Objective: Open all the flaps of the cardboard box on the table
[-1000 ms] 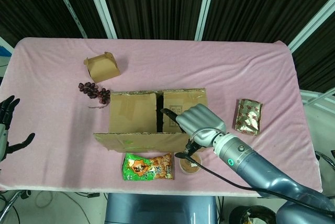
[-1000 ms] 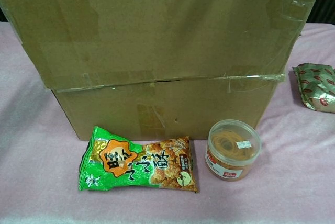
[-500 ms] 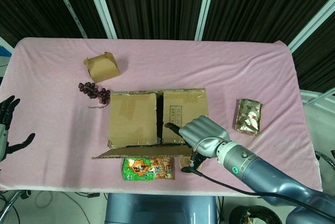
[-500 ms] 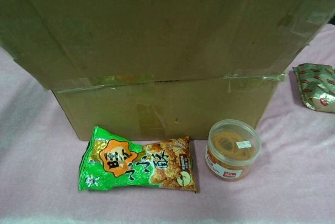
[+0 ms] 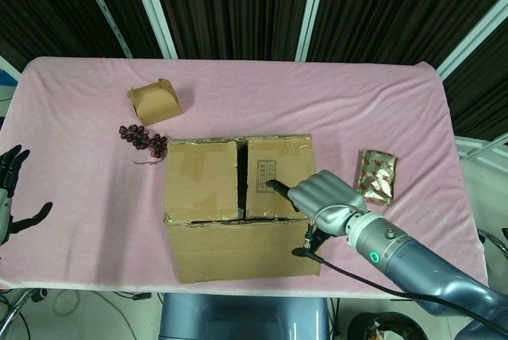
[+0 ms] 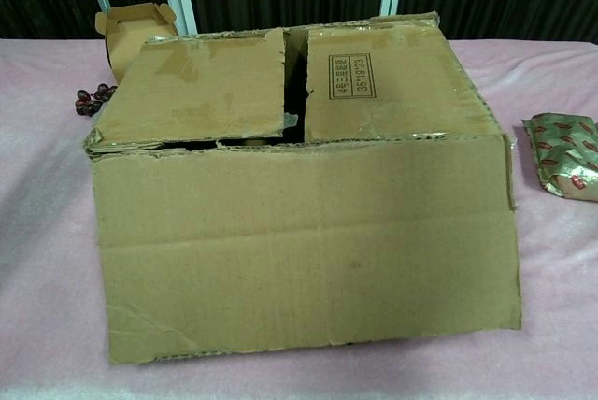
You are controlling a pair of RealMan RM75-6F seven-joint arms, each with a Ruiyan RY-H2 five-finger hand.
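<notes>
The cardboard box sits in the middle of the table, a little toward the near edge. Its front flap is folded out and hangs down over the near side, wide and flat in the chest view. Two inner flaps lie across the top, a dark gap between them, the right-hand one bearing a printed label.

The right robot hand hovers over the box's near right corner, fingers curled together, one dark fingertip above the right inner flap; it grips nothing that shows. The left robot hand is well off at the table's left edge, fingers spread and holding nothing.

A small carton stands toward the far left corner, a bunch of dark grapes between it and the box. A shiny snack packet lies near the right edge, just beside the right robot hand.
</notes>
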